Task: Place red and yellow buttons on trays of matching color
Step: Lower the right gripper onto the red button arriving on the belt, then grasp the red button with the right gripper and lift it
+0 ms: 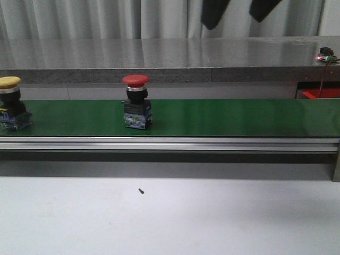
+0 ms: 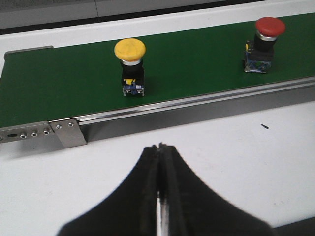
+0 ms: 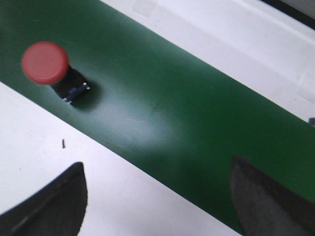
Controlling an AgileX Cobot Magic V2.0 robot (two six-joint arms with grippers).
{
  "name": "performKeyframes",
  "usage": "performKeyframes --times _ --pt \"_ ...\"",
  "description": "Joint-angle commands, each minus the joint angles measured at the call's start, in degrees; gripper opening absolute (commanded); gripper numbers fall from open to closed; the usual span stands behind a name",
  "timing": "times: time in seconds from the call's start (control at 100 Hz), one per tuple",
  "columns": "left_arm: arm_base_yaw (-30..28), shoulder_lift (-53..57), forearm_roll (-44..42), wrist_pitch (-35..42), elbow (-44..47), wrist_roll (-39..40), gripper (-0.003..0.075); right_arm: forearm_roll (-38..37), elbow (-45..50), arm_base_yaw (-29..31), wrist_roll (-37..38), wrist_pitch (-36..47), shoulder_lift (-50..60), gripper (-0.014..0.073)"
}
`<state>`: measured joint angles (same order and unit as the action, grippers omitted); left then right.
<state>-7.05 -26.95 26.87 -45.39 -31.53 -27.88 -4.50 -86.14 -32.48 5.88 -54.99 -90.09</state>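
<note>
A red button point(image 1: 136, 101) stands upright on the green conveyor belt point(image 1: 239, 117), left of centre. A yellow button point(image 1: 10, 103) stands on the belt at the far left edge. In the left wrist view the yellow button point(image 2: 130, 66) and the red button point(image 2: 264, 44) both show on the belt, well beyond my left gripper point(image 2: 161, 146), which is shut and empty over the white table. My right gripper point(image 3: 157, 196) is open and empty, high above the belt's near edge, to the right of the red button point(image 3: 45, 63). Its two fingers show at the top of the front view point(image 1: 239, 10).
A corner of a red tray point(image 1: 320, 94) shows behind the belt at the far right. The yellow tray is out of view. A metal rail point(image 1: 170, 143) runs along the belt's front. A small black speck point(image 1: 141, 191) lies on the white table.
</note>
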Motion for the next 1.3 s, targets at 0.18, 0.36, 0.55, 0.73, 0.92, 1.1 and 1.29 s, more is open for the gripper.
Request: performKeyframes --times 0.18,0.36,0.55,0.73,0.92,1.1,1.29 --pt "0.51 -0.26 1.91 3.46 -1.62 -0.14 -0.002 7.99 -14.05 -2.05 -10.65 -6.23 -9.0 0.059" --pt "0.51 -0.26 1.91 3.46 -1.62 -0.14 -0.002 9.85 -18.46 -2.05 -14.86 -5.88 -14.13 0.059" --pt "0.51 -0.26 1.91 3.46 -1.62 -0.14 -0.002 9.85 -19.67 -2.05 -18.34 -4.53 -18.26 0.059" --pt "0.51 -0.26 1.91 3.46 -1.62 -0.14 -0.002 9.85 -19.67 -1.89 -18.49 -3.58 -20.5 0.0589" --pt "0.51 -0.26 1.91 3.46 -1.62 -0.14 -0.002 9.85 -19.67 -1.38 -18.49 -2.71 -20.75 0.0419" --pt "0.51 -0.26 1.91 3.46 -1.62 -0.14 -0.002 9.83 -19.67 -0.56 -18.43 -4.48 -20.75 0.0192" --pt "0.51 -0.26 1.91 3.46 -1.62 -0.14 -0.002 9.83 -19.67 -0.44 -18.29 -4.41 -19.83 0.0159"
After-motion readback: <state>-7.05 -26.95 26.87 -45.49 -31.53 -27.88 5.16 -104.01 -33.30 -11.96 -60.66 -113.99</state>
